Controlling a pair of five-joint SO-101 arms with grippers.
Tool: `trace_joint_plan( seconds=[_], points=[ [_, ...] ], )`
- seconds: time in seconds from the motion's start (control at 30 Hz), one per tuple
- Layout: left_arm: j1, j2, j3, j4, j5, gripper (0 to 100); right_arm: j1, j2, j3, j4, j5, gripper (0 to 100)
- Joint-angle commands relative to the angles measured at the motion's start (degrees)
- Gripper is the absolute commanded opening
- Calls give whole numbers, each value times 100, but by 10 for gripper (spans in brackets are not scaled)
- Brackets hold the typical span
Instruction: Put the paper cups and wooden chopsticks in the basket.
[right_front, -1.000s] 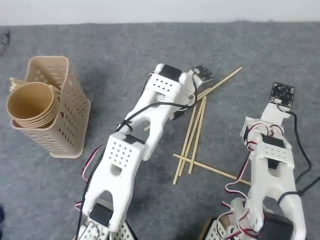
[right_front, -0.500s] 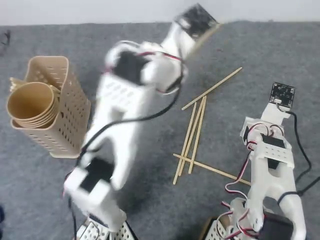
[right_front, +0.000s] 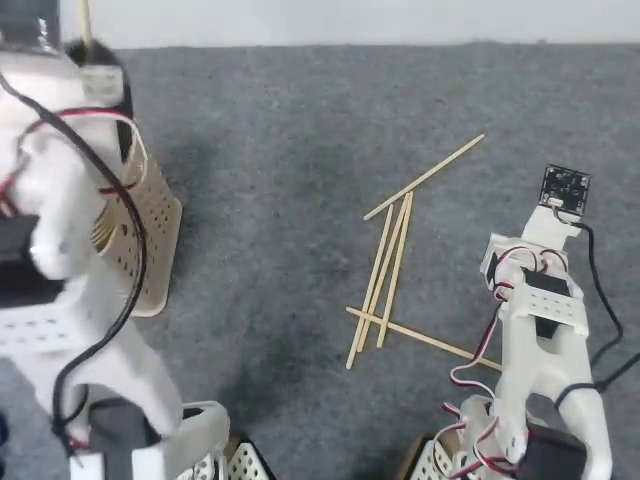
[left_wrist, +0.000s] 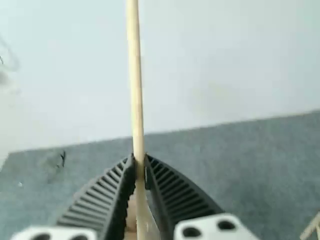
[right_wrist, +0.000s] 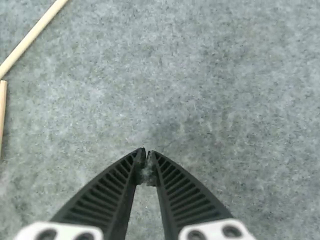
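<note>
The left pincer (left_wrist: 139, 162) is clamped on a single wooden chopstick (left_wrist: 133, 75), its ribbed fingers pressed against either side of the stick, which stands upright and rises straight toward 12 o'clock in front of a pale wall (left_wrist: 225, 55). In the high view the left arm (right_front: 60, 250) fills the 9 o'clock side of the scene, and the top of the held stick shows at about 11 o'clock, above the basket (right_front: 150, 235). The basket is a tan, perforated container standing on the grey tabletop (right_front: 260, 150) at 9 o'clock, largely covered by the arm. A sliver of curved rims from the stacked paper cups (right_front: 103, 235) shows inside it, against the arm's edge. The loose chopsticks (right_front: 390, 265) lie on the tabletop a little toward 3 o'clock from the centre. Three of them lie nearly side by side, running from about 1 o'clock down to 7 o'clock. One longer stick slants off toward 2 o'clock from their upper ends, and another crosses their lower ends, pointing toward 4 o'clock. The right arm (right_front: 540, 340) sits at 5 o'clock, just beside that pile but apart from it. The right pincer (right_wrist: 145, 152) has its fingers together with nothing between them, the tips over bare grey tabletop, with two of the loose sticks lying off toward 10 o'clock from it.
</note>
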Motion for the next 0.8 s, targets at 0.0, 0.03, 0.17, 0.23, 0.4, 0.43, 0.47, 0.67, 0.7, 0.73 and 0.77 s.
trace_joint_plan(
  seconds=[0.0,0.03,0.17,0.23,0.4,0.43,0.47,0.67,0.7,0.73,0.77],
  points=[
    [-70,-378,84,571,114,10,-66,-145,-18,-92,0,8],
    [-18,-484,136,738,114,10,-66,-145,-18,-84,0,8],
    [79,-993,831,844,141,10,-66,-136,-18,-101,0,8],
    [211,-1354,1446,844,193,10,-66,-136,-18,-101,0,8],
    [158,-2101,2642,-352,211,10,-66,-136,-18,-101,0,8],
    [-62,-2154,2976,-914,264,10,-66,-136,-18,-101,0,8],
    [-290,-2163,3380,-1503,431,10,-66,-136,-18,-101,0,8],
    [-976,-2224,6448,-5538,774,11,-66,-136,-18,-101,0,8],
    [-993,-2224,6730,-5978,765,11,-66,-136,-18,-101,0,8],
    [-993,-2207,6967,-6321,747,11,-66,-136,-18,-101,0,8],
    [-993,-2171,7143,-6629,738,11,-75,-136,-18,-101,0,8]
  ],
)
